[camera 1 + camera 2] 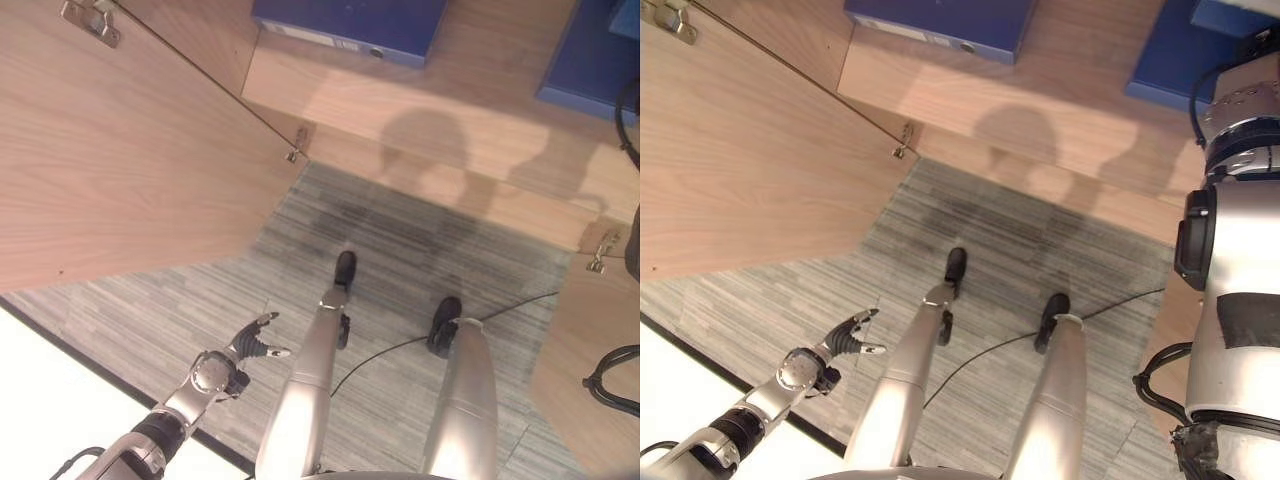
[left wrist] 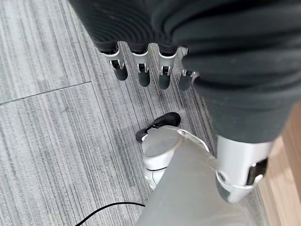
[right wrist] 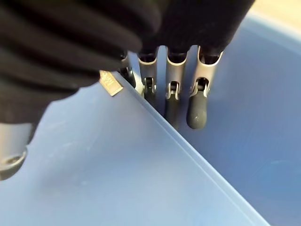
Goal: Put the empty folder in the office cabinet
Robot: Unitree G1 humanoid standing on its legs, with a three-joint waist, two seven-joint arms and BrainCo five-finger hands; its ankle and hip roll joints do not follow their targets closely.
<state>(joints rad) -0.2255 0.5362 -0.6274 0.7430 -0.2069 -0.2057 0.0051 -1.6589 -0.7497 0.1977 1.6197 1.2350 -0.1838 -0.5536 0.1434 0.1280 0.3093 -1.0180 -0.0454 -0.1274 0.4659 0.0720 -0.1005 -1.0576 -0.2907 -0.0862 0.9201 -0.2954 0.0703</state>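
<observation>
Nearest, the left hand (image 1: 243, 352) hangs over the grey carpet (image 1: 420, 250) in front of the cabinet shelf (image 1: 470, 120), fingers relaxed, holding nothing. On that shelf lie two blue folders (image 1: 350, 25) (image 1: 585, 55). The right hand (image 3: 178, 89) has straight fingers behind a blue folder's edge (image 3: 197, 155); grip cannot be determined. An open cabinet door (image 1: 120, 150) stands left of the shelf.
</observation>
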